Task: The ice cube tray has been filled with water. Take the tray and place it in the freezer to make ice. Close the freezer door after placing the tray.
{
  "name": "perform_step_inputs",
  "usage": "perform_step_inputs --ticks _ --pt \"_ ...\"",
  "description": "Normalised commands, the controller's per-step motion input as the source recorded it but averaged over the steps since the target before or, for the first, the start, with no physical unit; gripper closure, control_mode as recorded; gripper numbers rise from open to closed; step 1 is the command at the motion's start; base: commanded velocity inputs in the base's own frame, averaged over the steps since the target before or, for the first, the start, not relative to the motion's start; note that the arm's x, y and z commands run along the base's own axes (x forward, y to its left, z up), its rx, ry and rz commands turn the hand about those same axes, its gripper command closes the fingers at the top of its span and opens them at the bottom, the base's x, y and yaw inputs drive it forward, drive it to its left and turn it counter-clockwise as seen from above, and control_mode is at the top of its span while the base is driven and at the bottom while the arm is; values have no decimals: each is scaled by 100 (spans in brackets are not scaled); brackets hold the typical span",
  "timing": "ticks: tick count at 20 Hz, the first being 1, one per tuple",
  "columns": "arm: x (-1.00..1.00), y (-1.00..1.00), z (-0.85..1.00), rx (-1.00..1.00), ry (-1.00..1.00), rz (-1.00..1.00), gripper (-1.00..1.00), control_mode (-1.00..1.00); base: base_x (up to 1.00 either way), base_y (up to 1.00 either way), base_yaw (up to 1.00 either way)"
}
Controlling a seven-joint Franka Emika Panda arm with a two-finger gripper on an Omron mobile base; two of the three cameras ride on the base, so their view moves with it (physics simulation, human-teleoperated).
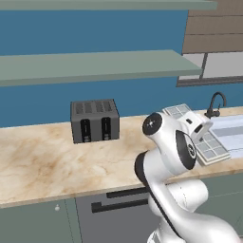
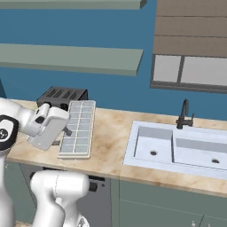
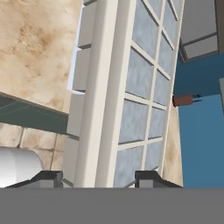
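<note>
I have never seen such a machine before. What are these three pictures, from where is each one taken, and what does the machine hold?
It is a white robot arm in a simulated kitchen. Two pictures come from cameras on its base, behind it to the left and to the right. The third looks along its gripper, whose two dark finger tips stand either side of the ice cube tray's edge, so it seems to grip the tray; whether the tray is lifted off the marble counter is unclear. On that counter stands a toaster; to the right is a sink with a black tap.
</note>
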Motion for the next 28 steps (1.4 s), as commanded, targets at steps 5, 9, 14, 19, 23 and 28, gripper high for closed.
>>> perform_step_inputs --ticks 5,9,14,19,23,28 --pt "-1 0 0 0 0 0 100 -100 0 0 0" --pt "-2 0 0 0 0 0 100 -100 0 0 0" --pt "-5 0 0 0 -3 0 100 100 -31 4 -6" --pt "0 0 0 0 0 0 100 100 -42 6 -34" --pt "0 0 0 0 0 0 100 100 -32 7 -55" --pt "0 0 0 0 0 0 100 100 -28 2 -63"
